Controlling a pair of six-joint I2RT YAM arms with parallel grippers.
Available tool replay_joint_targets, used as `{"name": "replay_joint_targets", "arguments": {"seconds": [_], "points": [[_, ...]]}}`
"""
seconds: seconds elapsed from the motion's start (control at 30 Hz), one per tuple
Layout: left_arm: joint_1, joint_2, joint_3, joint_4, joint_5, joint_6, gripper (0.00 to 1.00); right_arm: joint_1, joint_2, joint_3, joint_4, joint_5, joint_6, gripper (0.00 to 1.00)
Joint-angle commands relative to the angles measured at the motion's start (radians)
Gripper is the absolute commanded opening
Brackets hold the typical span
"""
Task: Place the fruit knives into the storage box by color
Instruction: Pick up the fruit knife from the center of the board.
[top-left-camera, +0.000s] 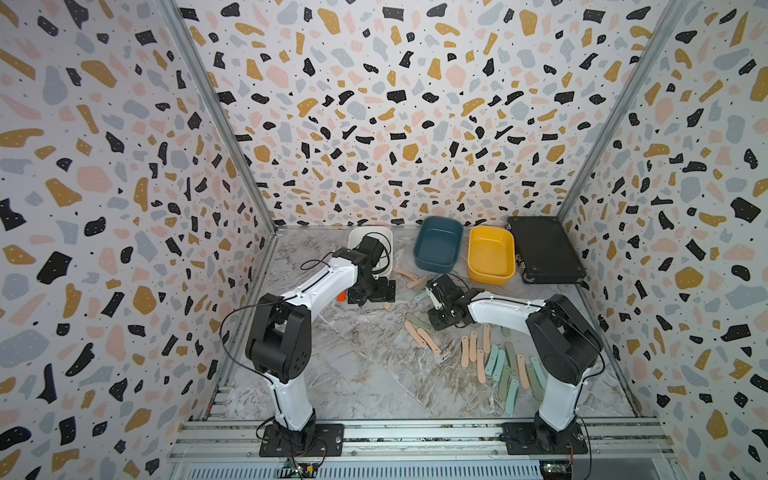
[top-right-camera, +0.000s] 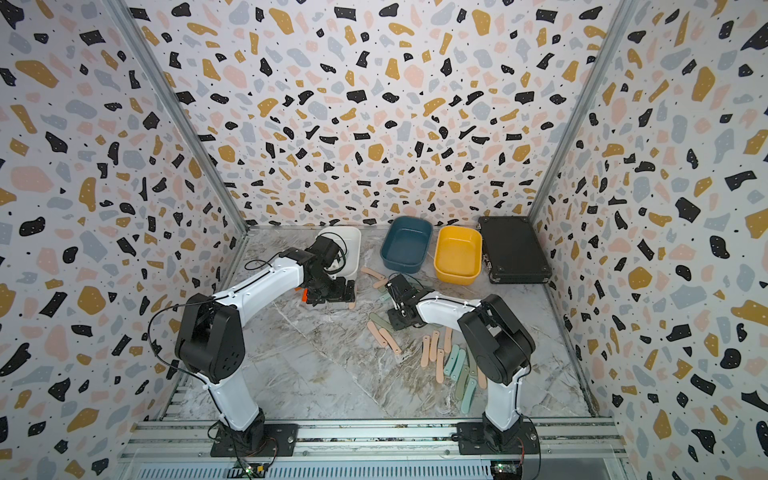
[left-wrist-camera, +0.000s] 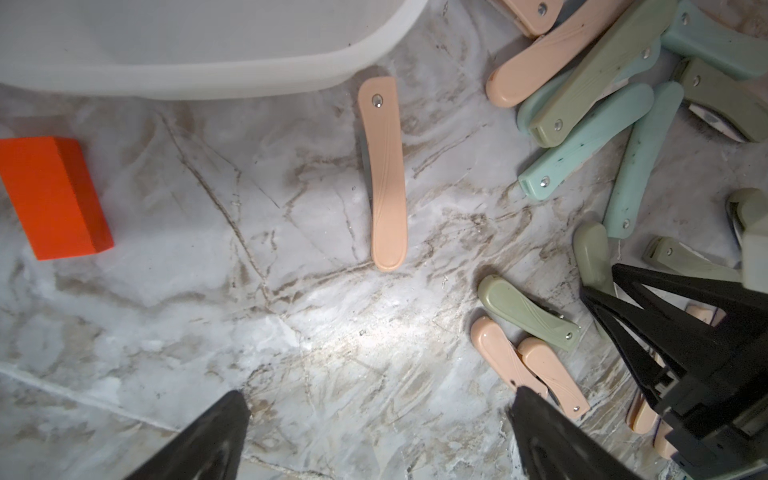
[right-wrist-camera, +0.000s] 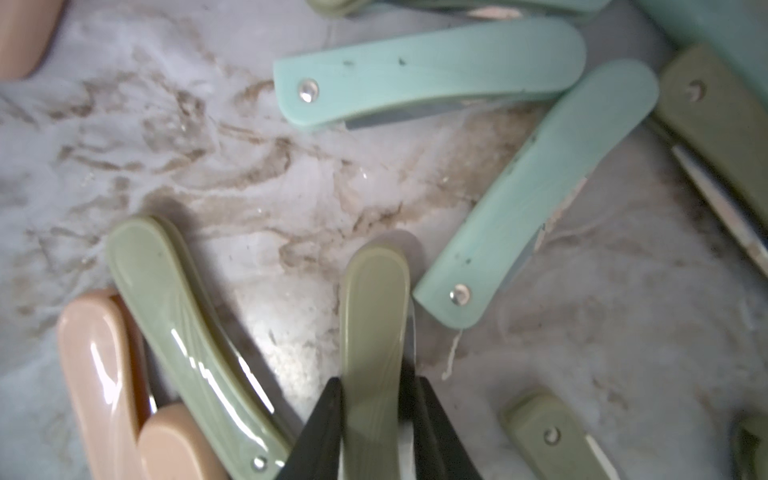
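Both top views look steeply down from high above the arms' base rail toward the back wall. They share nearly the same scene, slightly shifted sideways: the whole marbled tabletop, both arms and the black case. The left wrist camera looks down from close above the table, past the left gripper, with the white tub at its edge. The right wrist camera sits nearer still, looking along the right gripper at the sage green knife between its fingers. Both wrist views share the two mint-blue knives.
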Motion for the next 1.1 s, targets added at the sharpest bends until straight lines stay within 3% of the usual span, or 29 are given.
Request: {"name": "replay_joint_targets", "arguments": {"seconds": [0.0, 0.7, 1.07], "points": [[0.001, -0.040, -0.024, 0.011, 0.002, 0.010, 0.99, 0.012, -0.039, -0.022, -0.110, 0.024, 0.043, 0.21], [0.001, -0.110, -0.102, 0.031, 0.040, -0.010, 0.99, 0.021, -0.191, 0.023, -0.161, 0.067, 0.086, 0.19], [-0.001, -0.129, -0.085, 0.009, 0.050, -0.004, 0.99, -0.013, -0.074, 0.274, -0.200, 0.126, -0.007, 0.18]]}}
